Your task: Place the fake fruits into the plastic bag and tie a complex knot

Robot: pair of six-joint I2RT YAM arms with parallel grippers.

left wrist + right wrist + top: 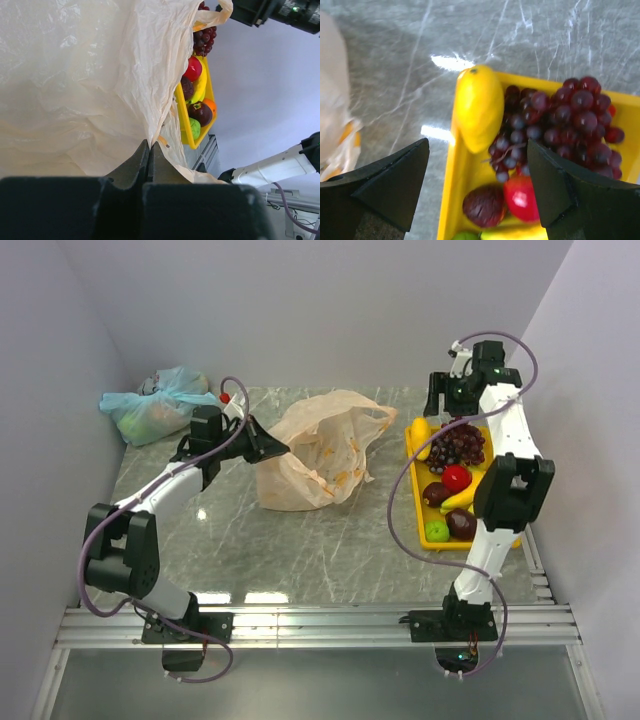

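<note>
The peach plastic bag (320, 450) lies crumpled mid-table, no knot visible. My left gripper (268, 446) is shut on its left edge; in the left wrist view the fingertips (150, 146) pinch a fold of the bag (90, 75). The fake fruits sit in a yellow tray (413, 502): a yellow fruit (420, 434), grapes (458, 443), a red one (456, 478), a banana (461, 500), a green apple (437, 531) and a dark maroon one (461, 524). My right gripper (478, 145) is open and empty above the yellow fruit (477, 107) and grapes (560, 117).
A tied pale blue-green bag (160, 405) lies at the far left corner. Walls close in the table at the back and both sides. An aluminium rail (320, 622) runs along the near edge. The tray (447, 200) lies along the right side.
</note>
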